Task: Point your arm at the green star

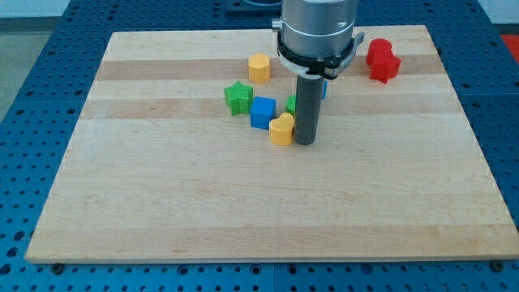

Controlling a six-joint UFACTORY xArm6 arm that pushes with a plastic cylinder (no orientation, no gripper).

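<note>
Near the board's (162,203) middle, you are seeing my tip (305,143) sitting just right of a yellow block (281,129) — no fingers here, only a rod — while the green star (238,97) is lying farther left, beside a blue cube (262,112).

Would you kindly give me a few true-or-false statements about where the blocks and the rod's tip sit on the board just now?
1. My tip is beside the yellow block, on its right in the view. True.
2. The green star lies at the view's right of the blue cube. False: it lies to its left.
3. The red block sits apart near the view's top right. True.
4. My tip touches the green star. False: the blue cube and yellow block lie between them.
</note>
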